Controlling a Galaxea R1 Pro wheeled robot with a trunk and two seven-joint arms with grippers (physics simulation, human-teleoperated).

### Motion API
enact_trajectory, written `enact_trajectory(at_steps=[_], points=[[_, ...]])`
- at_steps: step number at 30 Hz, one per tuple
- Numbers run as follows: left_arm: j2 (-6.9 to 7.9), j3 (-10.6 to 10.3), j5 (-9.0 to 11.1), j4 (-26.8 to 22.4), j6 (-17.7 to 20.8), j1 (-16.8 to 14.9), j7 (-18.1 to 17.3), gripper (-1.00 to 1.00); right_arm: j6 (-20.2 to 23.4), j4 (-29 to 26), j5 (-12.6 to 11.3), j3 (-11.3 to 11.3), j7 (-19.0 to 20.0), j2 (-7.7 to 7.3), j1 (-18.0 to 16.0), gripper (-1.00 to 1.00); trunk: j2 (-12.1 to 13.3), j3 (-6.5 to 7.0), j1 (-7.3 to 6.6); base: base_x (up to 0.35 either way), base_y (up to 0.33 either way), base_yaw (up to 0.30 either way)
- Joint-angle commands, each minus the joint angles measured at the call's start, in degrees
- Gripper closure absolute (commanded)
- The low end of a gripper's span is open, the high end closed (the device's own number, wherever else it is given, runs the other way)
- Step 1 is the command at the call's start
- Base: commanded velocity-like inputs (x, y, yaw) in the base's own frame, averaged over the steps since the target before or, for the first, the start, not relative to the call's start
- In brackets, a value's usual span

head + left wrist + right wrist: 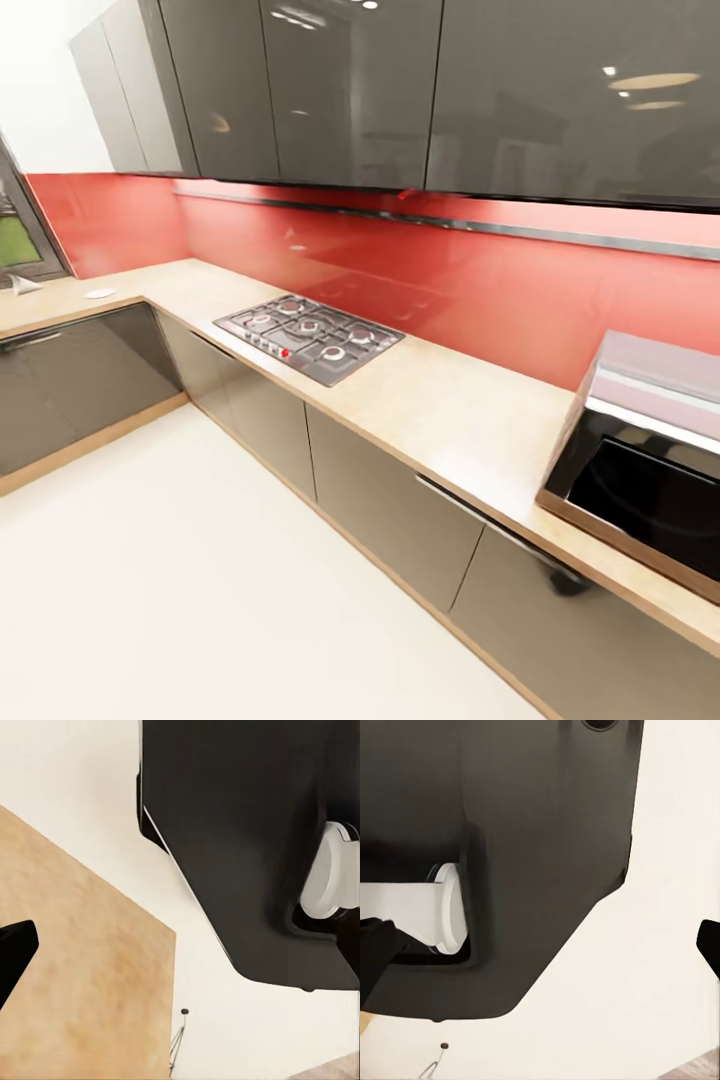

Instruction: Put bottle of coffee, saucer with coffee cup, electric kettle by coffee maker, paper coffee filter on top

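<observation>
While I roll through the kitchen: none of the coffee things are in my sight yet.
Countertop: the kitchen countertop (pixel 440 410) runs along the red backsplash (pixel 500 290), carrying a gas hob (pixel 308 337) and a black microwave (pixel 650 480).
Small white item: something flat rests on the far corner (pixel 99 293); too small to identify.
Arms: tucked by my dark base (pixel 240 832), probably for travel.
Grippers: finger spread is something I cannot tell.

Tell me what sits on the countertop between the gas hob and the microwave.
Nothing: in the head view, the countertop between hob and microwave is bare.
</observation>
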Motion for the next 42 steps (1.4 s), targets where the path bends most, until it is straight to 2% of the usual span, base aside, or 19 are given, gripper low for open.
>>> enact_trajectory(at_steps=[1, 42], points=[[-0.02, 0.0, 0.4, -0.1, -0.1, 0.0, 0.1, -1.00, -0.2, 0.0, 0.0, 0.0, 0.0, 0.00, 0.0, -1.00, -0.1, -0.15, 0.03, 0.000, 0.000, 0.227], [-0.21, 0.0, 0.4, -0.1, 0.0, -0.1, 0.1, -1.00, -0.2, 0.0, 0.0, 0.0, 0.0, 0.00, 0.0, -1.00, -0.1, -2.52, 0.03, 0.000, 0.000, 0.227]])
